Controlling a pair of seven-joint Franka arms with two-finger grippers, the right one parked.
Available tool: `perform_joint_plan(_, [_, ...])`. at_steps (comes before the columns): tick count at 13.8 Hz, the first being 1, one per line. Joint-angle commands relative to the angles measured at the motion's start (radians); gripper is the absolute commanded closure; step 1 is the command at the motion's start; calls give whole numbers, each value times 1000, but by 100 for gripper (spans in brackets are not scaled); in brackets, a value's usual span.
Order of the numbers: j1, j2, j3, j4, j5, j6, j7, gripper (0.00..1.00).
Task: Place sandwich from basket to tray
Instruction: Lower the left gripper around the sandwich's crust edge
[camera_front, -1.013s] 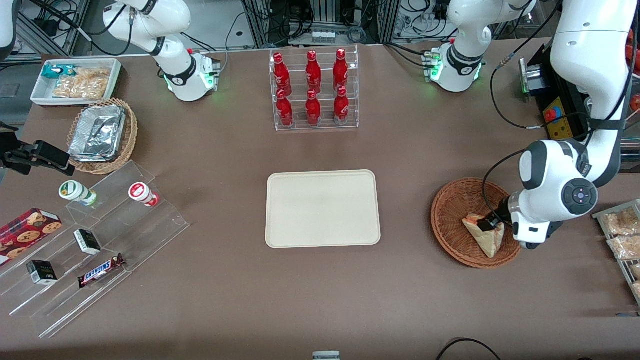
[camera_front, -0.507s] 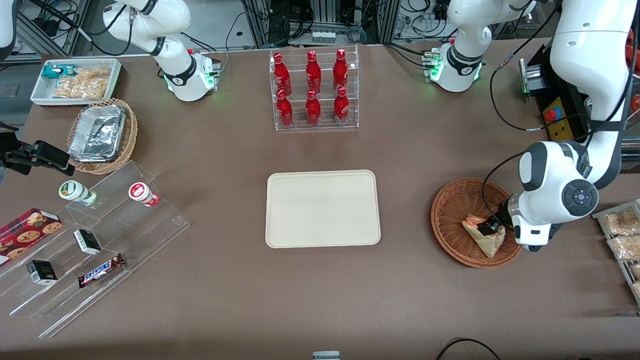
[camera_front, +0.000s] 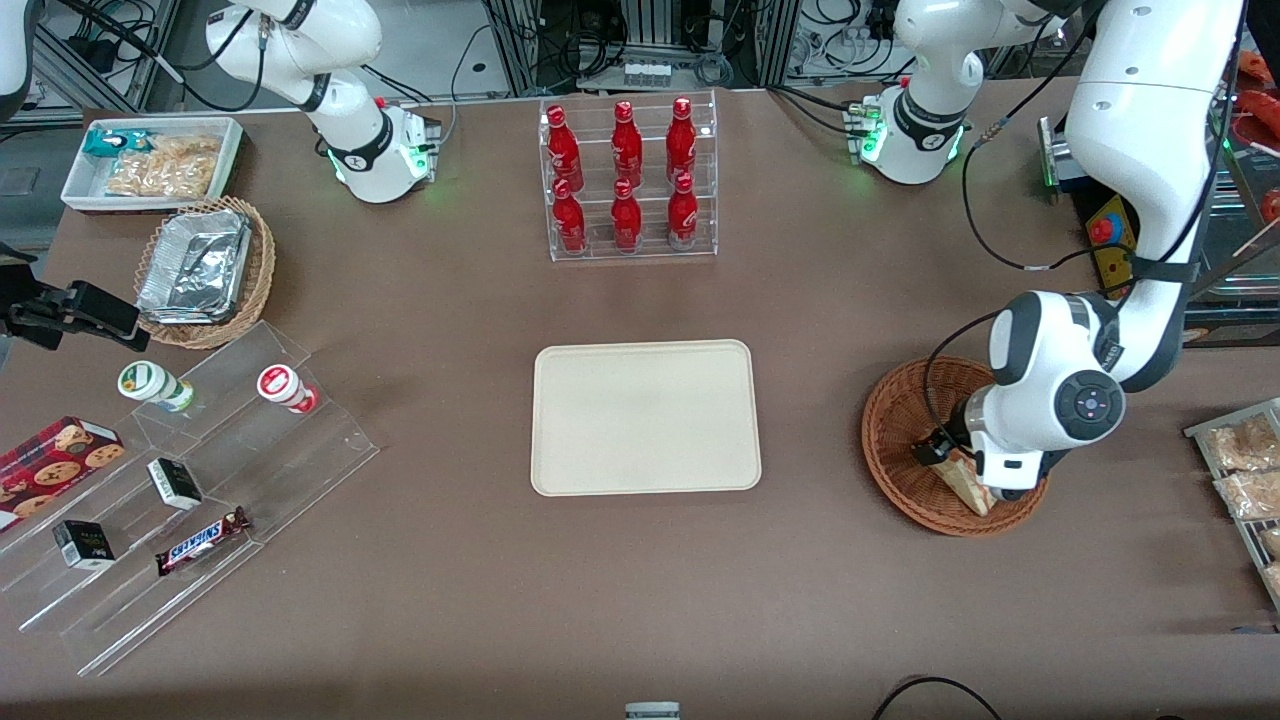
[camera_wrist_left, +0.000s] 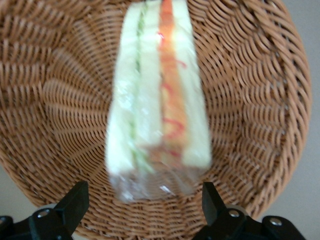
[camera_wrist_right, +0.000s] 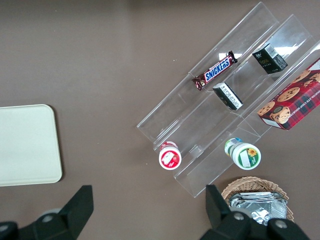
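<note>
Above the wicker basket (camera_front: 895, 455), the left gripper (camera_wrist_left: 142, 210) has its fingers (camera_wrist_left: 75, 202) spread wide, not yet down around the wrapped sandwich (camera_wrist_left: 157, 100). That sandwich lies inside the basket, well apart from the cream tray (camera_front: 645, 417).

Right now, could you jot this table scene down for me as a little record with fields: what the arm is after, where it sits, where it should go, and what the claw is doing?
item: sandwich, wrapped wedge
where: in the basket, toward the working arm's end of the table
destination: tray, nothing on it
claw: open, fingers still above the sandwich, not closed on it
task progress: sandwich not yet moved
</note>
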Motion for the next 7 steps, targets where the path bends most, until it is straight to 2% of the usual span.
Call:
perform_joint_plan(1, [-15,-1,6,22,-1,-3,-54,0])
perform_joint_plan(7, [13,28,13,74,7,0,-62,0])
